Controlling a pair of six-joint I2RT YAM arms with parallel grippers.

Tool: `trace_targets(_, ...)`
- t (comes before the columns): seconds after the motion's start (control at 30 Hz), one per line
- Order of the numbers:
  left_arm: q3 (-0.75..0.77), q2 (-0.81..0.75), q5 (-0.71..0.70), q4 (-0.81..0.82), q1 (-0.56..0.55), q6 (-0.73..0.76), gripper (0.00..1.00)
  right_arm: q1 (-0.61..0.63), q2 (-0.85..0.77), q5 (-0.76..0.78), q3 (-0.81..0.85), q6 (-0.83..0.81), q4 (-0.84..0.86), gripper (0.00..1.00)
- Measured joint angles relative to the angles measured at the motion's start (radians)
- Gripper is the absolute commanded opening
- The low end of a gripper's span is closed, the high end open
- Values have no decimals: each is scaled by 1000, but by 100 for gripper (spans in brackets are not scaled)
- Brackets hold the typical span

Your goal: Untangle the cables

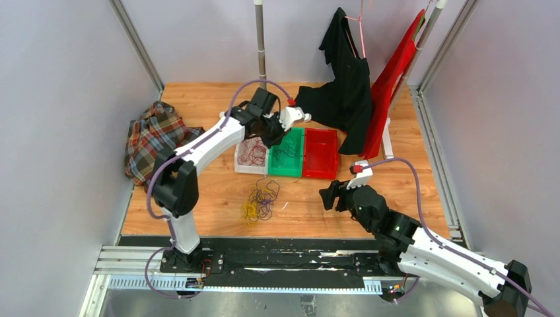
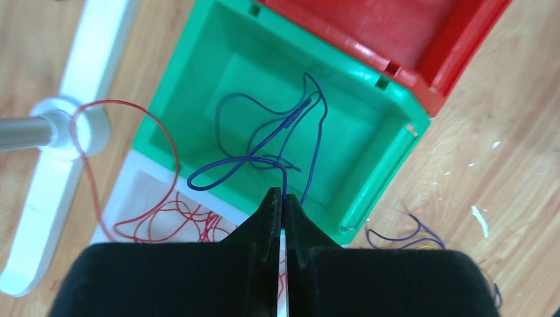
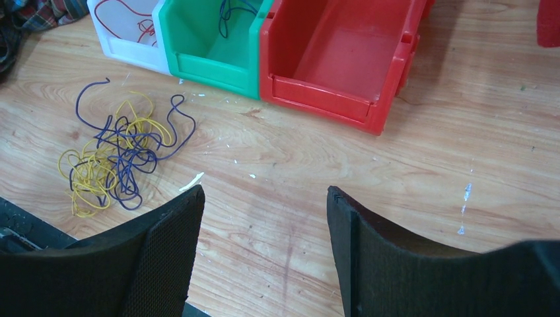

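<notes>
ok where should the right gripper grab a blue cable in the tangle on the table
Pinch the blue strand's free end arcing out of the tangle's far side, coming straight down. It lies alone on bare table, clear of the yellow loops, so the open right gripper would likely lift only it.

Lab test cell: grey partition walls (image 1: 63,99), base rail (image 1: 125,264), wooden tabletop (image 1: 310,205).

The top camera looks down from high behind the near edge over the whole table (image 1: 198,99), the left wrist camera hangs close above the green bin (image 2: 376,158), and the right wrist camera looks low from the near edge past the cables (image 3: 125,148) to that same bin.
</notes>
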Motion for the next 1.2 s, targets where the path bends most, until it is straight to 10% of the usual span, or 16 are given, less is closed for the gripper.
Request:
trace_targets(0.27,10,170,-99,-6,-17,48,3,-8,22,-2,10,0,16,68)
trace_targets(0.53,63,194,-117,-23,-24,56,57,-29,43,-12,24,0,30,68)
trace_targets(0.83,183,99,-66,-146,-24,35,87,-29,57,-31,40,-4,45,68)
trace_targets(1.2,-34,-291,49,-274,-24,4,87,-29,145,-85,77,-14,73,66)
